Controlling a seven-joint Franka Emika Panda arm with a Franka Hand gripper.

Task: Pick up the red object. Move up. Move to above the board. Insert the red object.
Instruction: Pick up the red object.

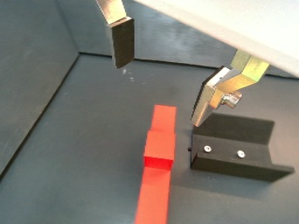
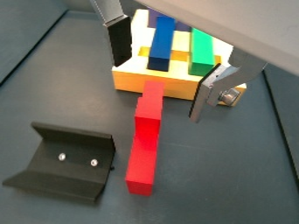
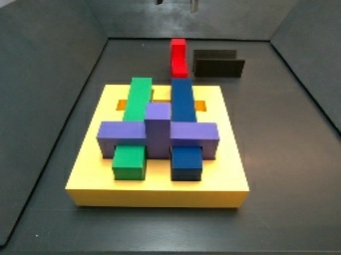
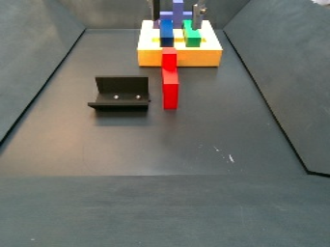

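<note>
The red object (image 2: 146, 140) lies flat on the dark floor, one end close to the edge of the board (image 2: 135, 80). It also shows in a wrist view (image 1: 158, 157) and in both side views (image 3: 178, 57) (image 4: 169, 77). The board (image 3: 94, 169) (image 4: 206, 58) is a yellow slab bearing green, blue and purple blocks. My gripper (image 1: 166, 68) (image 2: 163, 68) is open and empty, well above the red object's half away from the board. Its fingers (image 1: 121, 42) stand to either side of the bar. Only the fingertips show at the top edge of the side views (image 3: 180, 4) (image 4: 180, 12).
The fixture (image 1: 239, 149) (image 2: 65, 162) (image 3: 218, 65) (image 4: 122, 94) stands on the floor right beside the red object. Grey walls enclose the floor on all sides.
</note>
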